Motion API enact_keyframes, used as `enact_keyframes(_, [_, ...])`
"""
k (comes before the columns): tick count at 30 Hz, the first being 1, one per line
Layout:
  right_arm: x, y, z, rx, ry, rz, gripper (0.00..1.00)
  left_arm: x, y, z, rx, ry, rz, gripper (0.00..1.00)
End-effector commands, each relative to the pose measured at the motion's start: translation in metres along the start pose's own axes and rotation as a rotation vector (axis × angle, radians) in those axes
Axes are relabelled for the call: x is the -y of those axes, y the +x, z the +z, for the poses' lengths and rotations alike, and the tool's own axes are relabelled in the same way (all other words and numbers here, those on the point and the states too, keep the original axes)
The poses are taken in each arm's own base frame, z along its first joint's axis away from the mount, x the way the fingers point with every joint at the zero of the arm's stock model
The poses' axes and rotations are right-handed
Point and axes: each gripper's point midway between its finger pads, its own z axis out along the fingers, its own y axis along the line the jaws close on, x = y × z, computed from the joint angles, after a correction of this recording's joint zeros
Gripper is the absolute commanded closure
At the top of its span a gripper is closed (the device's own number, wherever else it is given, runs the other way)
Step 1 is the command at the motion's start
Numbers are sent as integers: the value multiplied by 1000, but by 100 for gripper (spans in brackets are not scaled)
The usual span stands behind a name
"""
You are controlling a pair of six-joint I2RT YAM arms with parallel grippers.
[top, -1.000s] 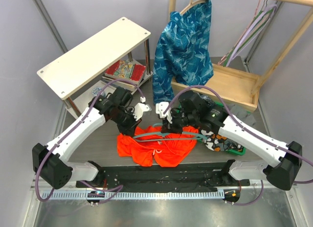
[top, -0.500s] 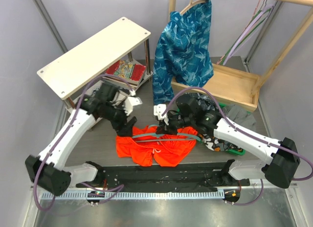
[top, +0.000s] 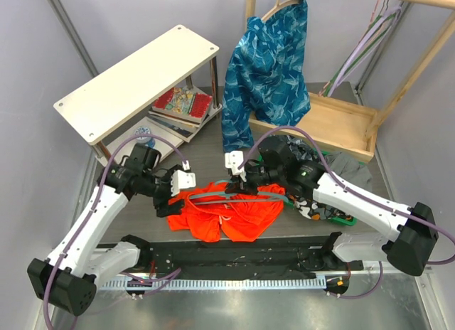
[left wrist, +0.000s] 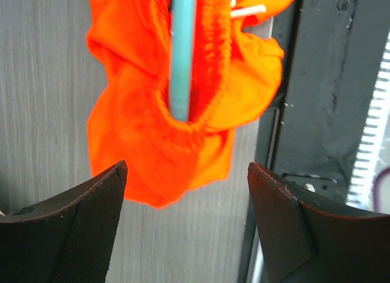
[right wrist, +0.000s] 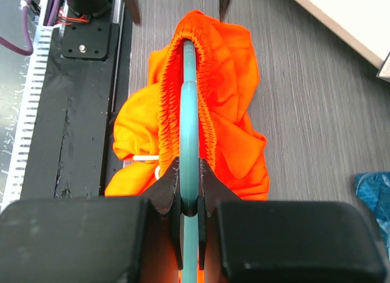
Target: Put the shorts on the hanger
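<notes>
The orange-red shorts (top: 226, 215) lie bunched on the grey table, their elastic waistband threaded over the left end of the teal hanger (top: 266, 195). My right gripper (top: 243, 179) is shut on the hanger's bar, and the right wrist view shows the hanger (right wrist: 189, 112) running straight out from the right gripper (right wrist: 190, 167) into the shorts (right wrist: 234, 94). My left gripper (top: 182, 183) stands open just left of the shorts, empty. In the left wrist view the left gripper (left wrist: 187, 167) frames the edge of the shorts (left wrist: 146, 118), apart from it, with the hanger (left wrist: 181, 51) tip inside the waistband.
A white shelf table (top: 138, 77) with books (top: 181, 106) under it stands at the back left. A blue leaf-patterned garment (top: 266, 67) hangs on a wooden rack (top: 341, 124), with lilac hangers (top: 362, 45) on it. Dark clothes (top: 323, 202) lie under the right arm.
My left gripper has opened, let go of the shorts and drawn back to the left. The right gripper keeps its hold on the hanger, nearly still.
</notes>
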Motion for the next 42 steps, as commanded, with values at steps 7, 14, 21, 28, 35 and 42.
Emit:
enact_keyframes(7, [5, -84, -15, 239, 5, -194, 99, -23, -27, 30, 89, -9, 42, 53])
enact_keyframes(14, [11, -95, -24, 275, 64, -205, 99, -18, -32, 29, 77, -11, -116, 100])
enact_keyframes(21, [49, -76, -58, 187, 394, -10, 21, -36, -41, 18, 90, -122, -349, 100])
enact_keyframes(28, [6, -32, -84, 22, 319, 65, 22, -49, -41, 22, 69, -141, -447, 100])
enact_keyframes(35, [-10, 25, -43, -139, 345, -90, 25, -56, -45, 24, 61, -138, -490, 100])
enact_keyframes(42, [-22, 30, -3, -171, 469, -261, 11, -58, -48, 23, 63, -134, -500, 100])
